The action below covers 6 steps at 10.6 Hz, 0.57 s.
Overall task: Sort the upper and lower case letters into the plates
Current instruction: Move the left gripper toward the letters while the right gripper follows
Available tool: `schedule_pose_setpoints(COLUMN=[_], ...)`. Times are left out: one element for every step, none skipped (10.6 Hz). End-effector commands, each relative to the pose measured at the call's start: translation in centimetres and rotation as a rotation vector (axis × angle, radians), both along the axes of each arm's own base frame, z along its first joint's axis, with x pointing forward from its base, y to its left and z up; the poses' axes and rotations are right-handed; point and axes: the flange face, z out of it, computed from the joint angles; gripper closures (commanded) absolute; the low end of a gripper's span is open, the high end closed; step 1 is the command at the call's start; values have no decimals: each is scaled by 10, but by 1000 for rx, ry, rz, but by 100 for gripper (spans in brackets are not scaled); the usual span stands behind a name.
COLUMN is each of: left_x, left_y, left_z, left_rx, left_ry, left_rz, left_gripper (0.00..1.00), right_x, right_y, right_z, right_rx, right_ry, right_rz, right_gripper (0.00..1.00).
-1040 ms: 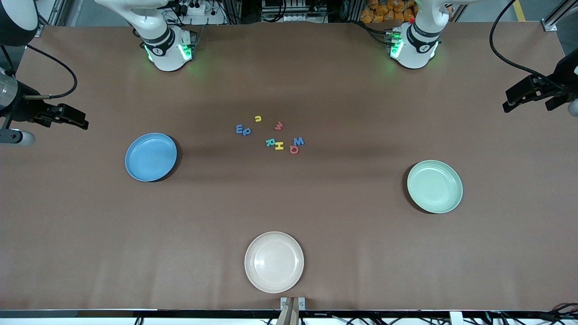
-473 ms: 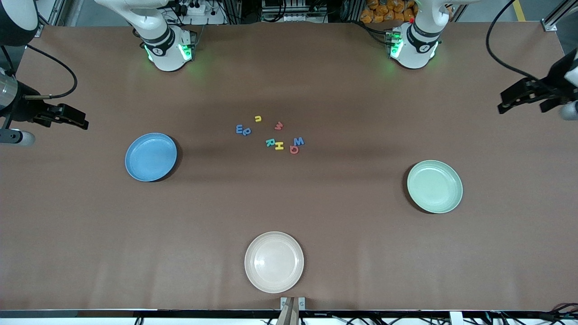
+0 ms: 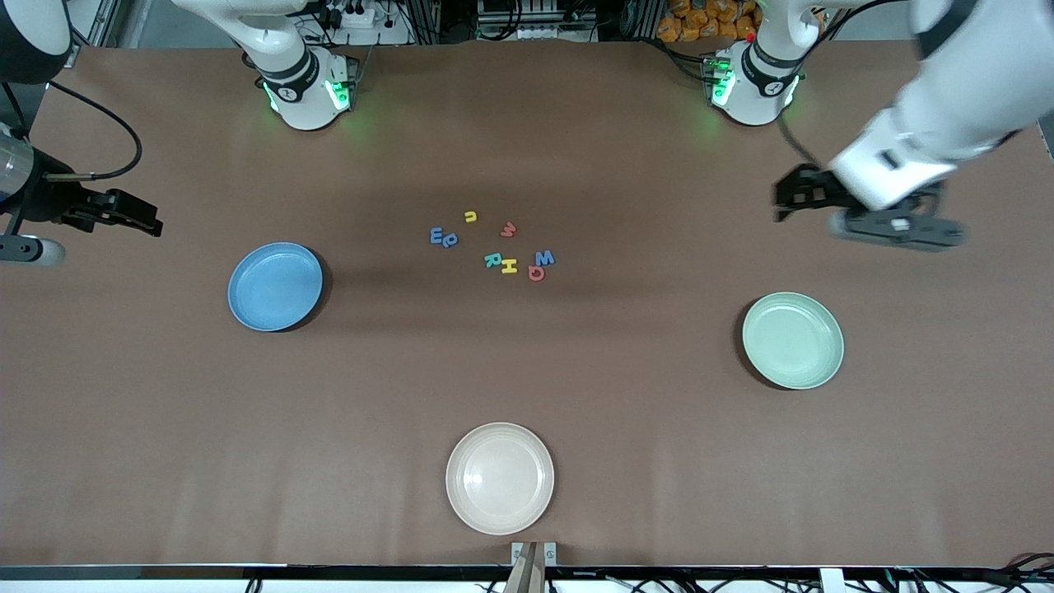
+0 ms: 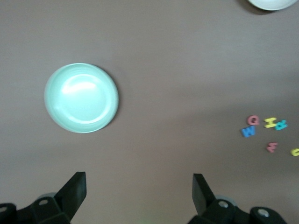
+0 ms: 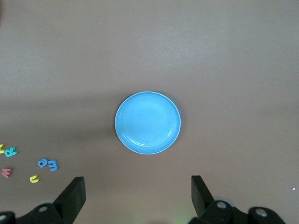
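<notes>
The tiny flat toy letters [image 3: 492,245] sit bunched mid-table, between the round blue plate [image 3: 275,287] and the mint green plate [image 3: 793,340]. Both plates are empty. The left gripper [image 3: 792,200], jaws wide, hangs over bare table toward the left arm's end. The right gripper [image 3: 136,216], jaws wide, waits at its own end. Touching letters could get pinched together, or a capital could land with the small ones.

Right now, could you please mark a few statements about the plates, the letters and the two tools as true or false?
1. All letters lie on the bare table. True.
2. The blue plate holds a letter. False: it is empty.
3. The left tool is shut on a letter. False: it is open, holding nothing.
4. The cream plate is nearest the front camera. True.
5. The right tool is open. True.
</notes>
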Motion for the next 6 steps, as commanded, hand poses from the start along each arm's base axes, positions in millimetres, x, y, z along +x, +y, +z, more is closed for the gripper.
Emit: schedule_pose_setpoints(left_x=[-17,-22,-23,-29,-36,-45], left_y=[-44,-67,-84,-107,-134,-168], left_z=[-40,-59,-76,-94,-118,-145], left_rx=[-30,-32,-33,-31,-22,-17], left_ry=[-6,10,33,62,92,104], left_rz=[33,42,52,32,22,53], left_gripper=[0,0,0,0,0,0], right_x=[14,18,21,26,26,22], right_y=[53,78,101,115,131,138], right_z=[-23,-37,-54,-67,-80,-98], right_rx=[-8,-14,-22,-24,-14,3], right_ry=[5,22,43,31,26,51], right_rz=[-62,-48,-38,-67,-78,-82], right_gripper=[0,0,0,0,0,0])
